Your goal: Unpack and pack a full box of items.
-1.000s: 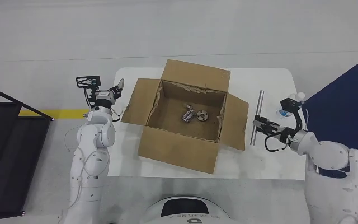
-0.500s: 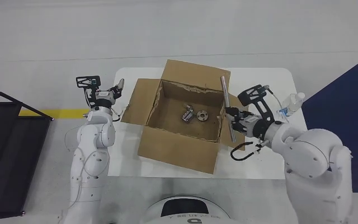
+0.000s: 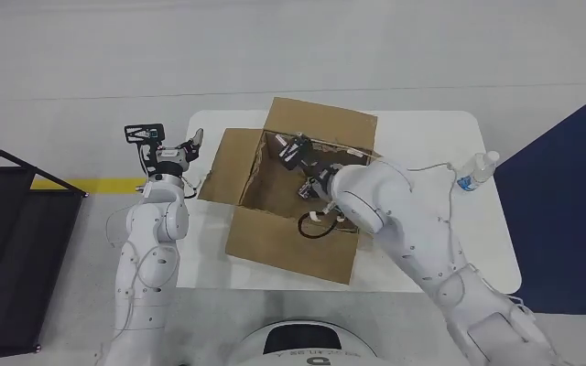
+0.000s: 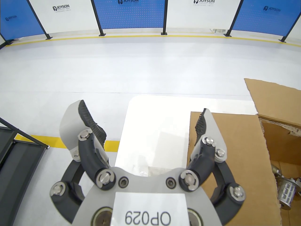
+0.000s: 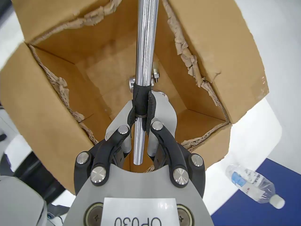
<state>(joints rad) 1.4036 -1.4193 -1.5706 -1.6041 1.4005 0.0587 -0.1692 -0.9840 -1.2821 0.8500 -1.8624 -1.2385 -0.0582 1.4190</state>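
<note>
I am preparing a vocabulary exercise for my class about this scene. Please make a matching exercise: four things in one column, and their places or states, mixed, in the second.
1 metal rod
2 water bottle
3 left hand
4 metal fittings

a lying on the table
b open, holding nothing
c on the floor of the box
d gripped by the right hand

Pairs: 1-d, 2-a, 3-b, 4-c.

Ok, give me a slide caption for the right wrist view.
Right gripper holds a shiny metal rod over the open brown cardboard box.
</note>
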